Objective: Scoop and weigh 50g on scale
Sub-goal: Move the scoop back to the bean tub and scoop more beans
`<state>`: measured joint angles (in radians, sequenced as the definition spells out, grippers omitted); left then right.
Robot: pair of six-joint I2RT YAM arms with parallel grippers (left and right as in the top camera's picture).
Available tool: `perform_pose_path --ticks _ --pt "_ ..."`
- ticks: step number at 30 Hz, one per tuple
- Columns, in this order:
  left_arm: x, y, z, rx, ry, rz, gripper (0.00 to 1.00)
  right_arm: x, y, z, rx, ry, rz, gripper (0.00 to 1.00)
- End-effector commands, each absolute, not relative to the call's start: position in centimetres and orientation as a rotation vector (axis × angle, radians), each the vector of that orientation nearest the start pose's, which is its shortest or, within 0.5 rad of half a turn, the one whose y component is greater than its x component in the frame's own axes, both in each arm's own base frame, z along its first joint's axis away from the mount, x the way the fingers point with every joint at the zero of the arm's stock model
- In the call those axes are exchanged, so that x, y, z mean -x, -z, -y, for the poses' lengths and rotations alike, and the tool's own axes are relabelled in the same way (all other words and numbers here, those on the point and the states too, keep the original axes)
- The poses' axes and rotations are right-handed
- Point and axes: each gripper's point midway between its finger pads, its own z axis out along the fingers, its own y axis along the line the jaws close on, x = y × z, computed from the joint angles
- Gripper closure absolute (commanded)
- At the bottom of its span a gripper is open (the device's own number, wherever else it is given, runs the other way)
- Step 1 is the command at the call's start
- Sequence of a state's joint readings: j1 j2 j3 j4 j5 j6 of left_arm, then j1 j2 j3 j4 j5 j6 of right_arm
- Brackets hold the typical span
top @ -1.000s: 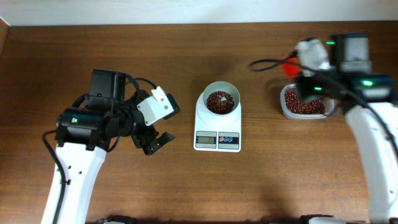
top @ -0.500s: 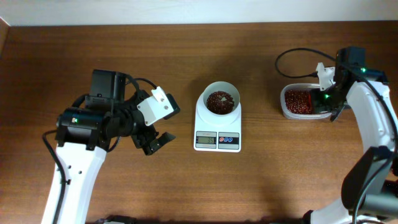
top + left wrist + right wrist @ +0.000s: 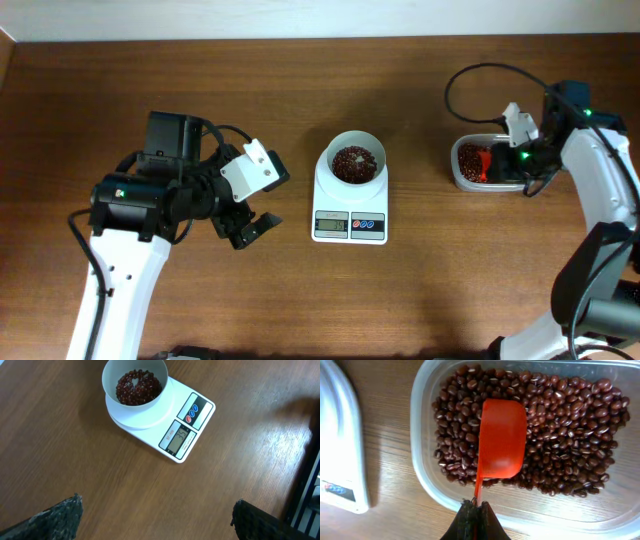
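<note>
Surface: brown wood-grain table (image 3: 300,300), slightly glossy. A pale wall (image 3: 300,18) strip runs along its far edge.

Item 1: scale (image 3: 349,205), white, at table centre, between the two arms. It has a grey display (image 3: 179,437) whose digits are too small to read surely, with red and blue buttons (image 3: 192,411) beside it.

Item 2: white bowl (image 3: 356,160) of red beans, standing on the scale's platform.

Item 3: clear tub (image 3: 487,165) of red beans, well right of the scale.

Item 4: red scoop (image 3: 501,440), resting on the tub's beans.

Left gripper (image 3: 250,228): fingers (image 3: 60,517) wide apart, empty, near the scale's left side.

Right gripper (image 3: 475,510): fingers clamped on the scoop's handle.
</note>
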<state>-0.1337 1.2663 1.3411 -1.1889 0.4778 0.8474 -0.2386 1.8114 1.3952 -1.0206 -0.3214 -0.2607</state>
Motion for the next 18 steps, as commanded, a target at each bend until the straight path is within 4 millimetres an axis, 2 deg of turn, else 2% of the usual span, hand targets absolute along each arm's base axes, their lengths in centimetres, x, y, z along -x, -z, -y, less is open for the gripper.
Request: perform_pose_path --ticks 1,4,5,8,12,18 --pt "-26.7 -24.2 11.7 -1.312 0.375 -2.16 0.01 -36.3 -9.6 4.4 -0.087 -0.626 -2.834 0.96" --pt "-26.7 -24.2 11.7 -1.312 0.375 -2.16 0.01 -35.4 -9.8 6.7 -0.21 -0.665 -2.818 0.96" --pt "-26.7 -24.2 11.7 -1.312 0.375 -2.16 0.01 -35.5 -10.3 7.1 -0.25 -0.734 -2.769 0.96" --pt "-26.7 -24.2 11.6 -1.312 0.375 -2.16 0.01 -35.6 -11.6 7.8 -0.28 -0.864 -2.66 0.96" --pt "-26.7 -24.2 11.7 -1.312 0.375 -2.16 0.01 -34.6 -11.9 9.1 -0.349 -0.903 -2.635 0.96" --pt "-26.7 -24.2 11.7 -1.312 0.375 -2.16 0.01 -34.7 -13.6 7.9 -0.314 -1.059 -2.527 0.96"
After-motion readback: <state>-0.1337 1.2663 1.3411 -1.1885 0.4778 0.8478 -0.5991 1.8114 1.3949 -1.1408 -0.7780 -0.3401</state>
